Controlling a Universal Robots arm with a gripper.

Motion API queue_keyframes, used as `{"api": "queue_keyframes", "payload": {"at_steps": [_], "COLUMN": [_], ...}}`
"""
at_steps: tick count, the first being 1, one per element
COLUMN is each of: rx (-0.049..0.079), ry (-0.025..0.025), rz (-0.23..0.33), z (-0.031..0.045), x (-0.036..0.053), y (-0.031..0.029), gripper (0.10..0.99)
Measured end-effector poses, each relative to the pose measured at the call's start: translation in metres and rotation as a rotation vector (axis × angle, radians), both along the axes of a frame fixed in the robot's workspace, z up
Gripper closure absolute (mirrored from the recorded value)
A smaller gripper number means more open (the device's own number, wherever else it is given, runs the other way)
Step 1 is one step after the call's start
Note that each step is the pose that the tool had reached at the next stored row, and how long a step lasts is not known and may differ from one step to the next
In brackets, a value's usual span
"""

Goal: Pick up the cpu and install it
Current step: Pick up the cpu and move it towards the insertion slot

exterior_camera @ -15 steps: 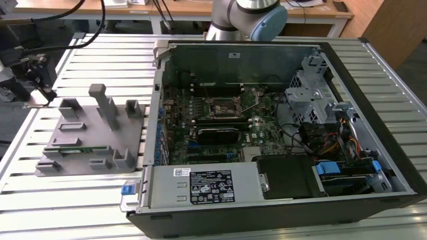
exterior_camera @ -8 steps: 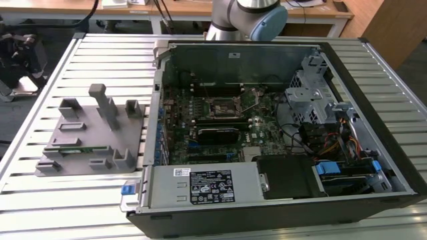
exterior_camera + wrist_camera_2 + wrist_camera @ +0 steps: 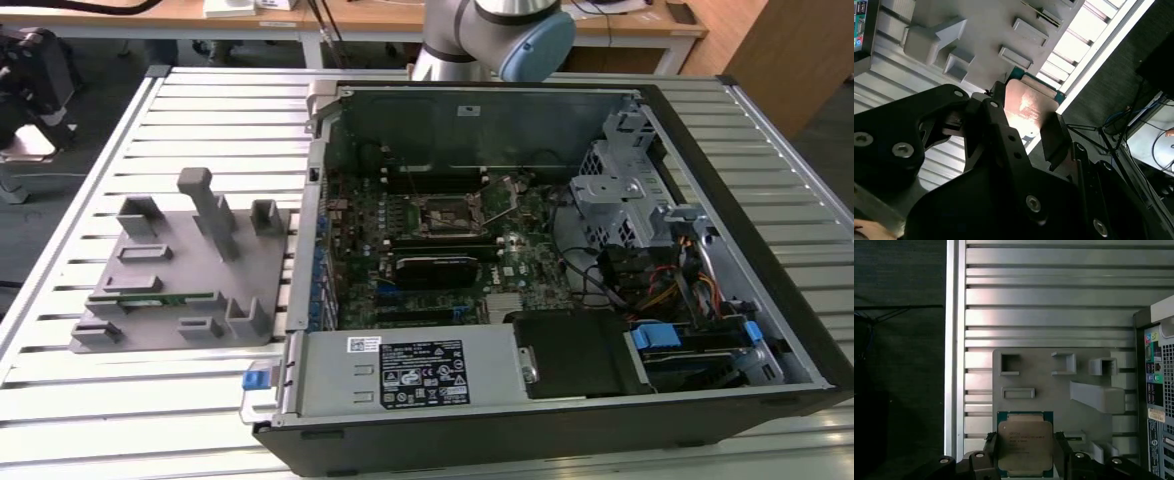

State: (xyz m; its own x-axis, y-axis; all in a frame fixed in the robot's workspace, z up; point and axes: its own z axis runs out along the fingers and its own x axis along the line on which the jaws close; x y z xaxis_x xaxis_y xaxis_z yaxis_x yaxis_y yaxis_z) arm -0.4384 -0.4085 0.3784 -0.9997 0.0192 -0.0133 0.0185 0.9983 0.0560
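Observation:
The cpu (image 3: 1025, 440) is a flat square chip with a silvery top and a thin green rim. My gripper (image 3: 1026, 452) is shut on it, one black finger (image 3: 990, 447) on each opposite edge. In the second wrist view the cpu (image 3: 1031, 102) shows between the same fingers (image 3: 1053, 137) of the gripper (image 3: 1026, 120). It hangs well above the grey parts holder (image 3: 1054, 390) on the slatted table. The black framed socket (image 3: 447, 213) sits in the middle of the motherboard inside the open computer case (image 3: 667, 110).
The grey parts holder (image 3: 174, 270) stands at the exterior view's left with upright posts and a green memory stick (image 3: 154, 297) in it. The arm's base (image 3: 494, 30) rises behind the case. A power supply (image 3: 400, 375), drive cage (image 3: 621, 190) and cables crowd the case.

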Motion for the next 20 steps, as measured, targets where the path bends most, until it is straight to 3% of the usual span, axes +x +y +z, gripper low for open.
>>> {"api": "queue_keyframes", "payload": {"at_steps": [5, 11, 16, 18, 20], "rx": [0.000, 0.000, 0.000, 0.000, -0.003], "ry": [0.0007, 0.0074, 0.0210, 0.0242, 0.0249], "rz": [-0.001, -0.001, -0.001, -0.001, -0.001], "z": [0.0018, 0.0017, -0.0030, -0.0061, -0.0079], "x": [0.0049, 0.0206, 0.0427, 0.0513, 0.0546], "y": [0.0027, 0.0047, 0.0059, 0.0063, 0.0063], "gripper": [0.561, 0.561, 0.561, 0.561, 0.561]}}
